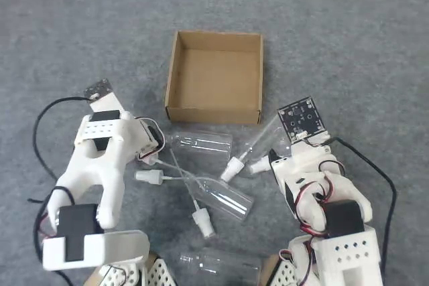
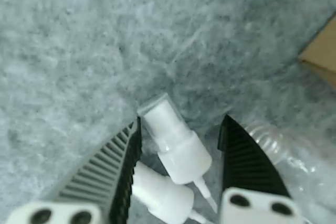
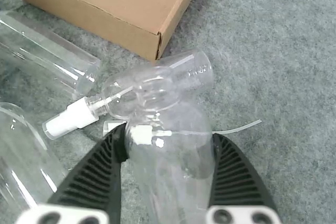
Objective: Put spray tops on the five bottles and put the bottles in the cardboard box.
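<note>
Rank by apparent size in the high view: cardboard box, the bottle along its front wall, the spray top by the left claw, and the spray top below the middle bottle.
1. cardboard box
2. bottle
3. left spray top and lower spray top: alike in size, so unranked.

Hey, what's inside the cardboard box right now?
Inside the open brown cardboard box the high view shows just its bare floor, no bottles. The clear plastic bottles lie outside on the grey carpet. The box's near wall covers a thin strip of floor behind it.
</note>
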Controlling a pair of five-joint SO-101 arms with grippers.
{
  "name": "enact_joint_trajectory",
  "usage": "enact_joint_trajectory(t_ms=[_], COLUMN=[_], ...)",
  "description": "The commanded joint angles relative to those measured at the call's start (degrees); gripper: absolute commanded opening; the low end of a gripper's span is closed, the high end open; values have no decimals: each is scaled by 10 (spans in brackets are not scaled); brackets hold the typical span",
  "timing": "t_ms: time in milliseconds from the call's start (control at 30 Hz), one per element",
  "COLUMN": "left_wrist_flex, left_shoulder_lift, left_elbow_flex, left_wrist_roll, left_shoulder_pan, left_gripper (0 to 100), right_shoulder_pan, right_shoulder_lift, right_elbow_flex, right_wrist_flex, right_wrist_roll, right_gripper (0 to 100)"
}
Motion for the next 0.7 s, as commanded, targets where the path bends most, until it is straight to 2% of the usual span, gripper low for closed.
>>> enact_joint_trajectory(t_ms=[0, 200, 500, 600, 667], left_wrist_flex=[-15, -31, -30, -30, -29], left_shoulder_lift=[-3, -3, -3, -7, -7], left_elbow_flex=[-12, -11, -11, -11, -12], left_wrist_roll=[8, 6, 6, 4, -20], left_shoulder_pan=[3, 1, 3, 3, 4], left_gripper=[209, 79, 64, 11, 9], right_shoulder_pan=[5, 5, 5, 5, 5], right_shoulder_lift=[-16, -16, -16, -16, -16], right_elbow_flex=[-8, -7, -7, -7, -7], right_wrist_flex=[-16, -16, -16, -16, -16], right_wrist_roll=[-3, -3, -3, -3, -3], right_gripper=[58, 58, 58, 58, 58])
